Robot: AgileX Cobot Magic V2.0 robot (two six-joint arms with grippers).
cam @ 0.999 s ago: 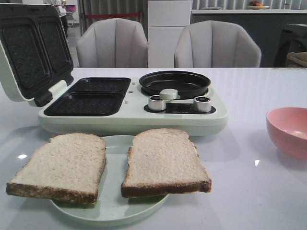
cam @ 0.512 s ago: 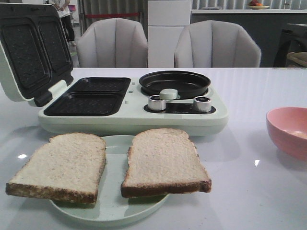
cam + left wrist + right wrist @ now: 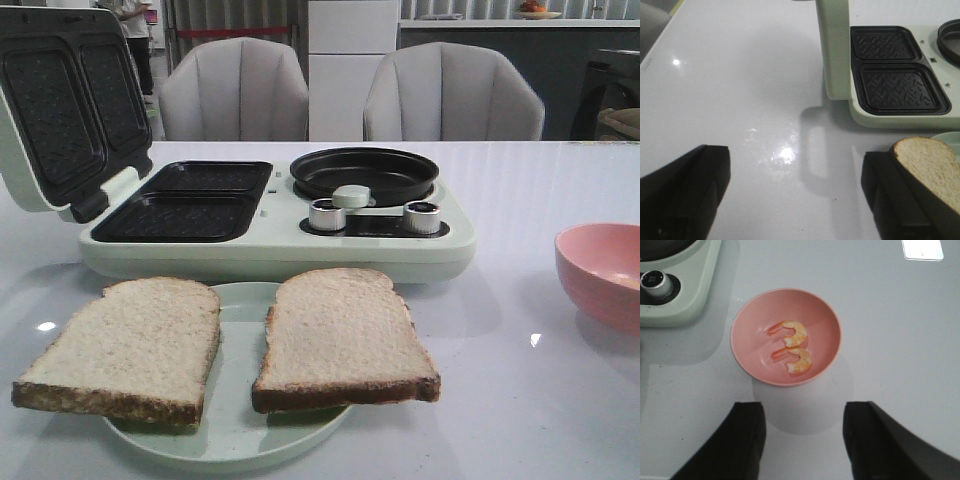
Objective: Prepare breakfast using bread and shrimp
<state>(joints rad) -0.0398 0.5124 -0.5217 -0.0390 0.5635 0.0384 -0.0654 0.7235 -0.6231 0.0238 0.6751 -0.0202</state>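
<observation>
Jaws: left gripper spread wide, nothing between; right gripper likewise spread and empty, hanging over bare desk just short of the bowl.

Bread: two slices on a pale green plate at the desk's near edge, in front of the cooker. Left slice and right slice lie flat, side by side with a narrow gap, both overhanging the plate rim. Each runs lengthwise from robot toward cooker, rounded top pointing at the cooker. In the left wrist view a slice lies just beside one finger.

Shrimp: two curled pieces in the pink bowl, one behind the other, well right of the cooker.

Cooker: lid raised at left; two dark grill wells; round pan; two knobs.

Open room: bare desk left of the cooker and around the bowl.
</observation>
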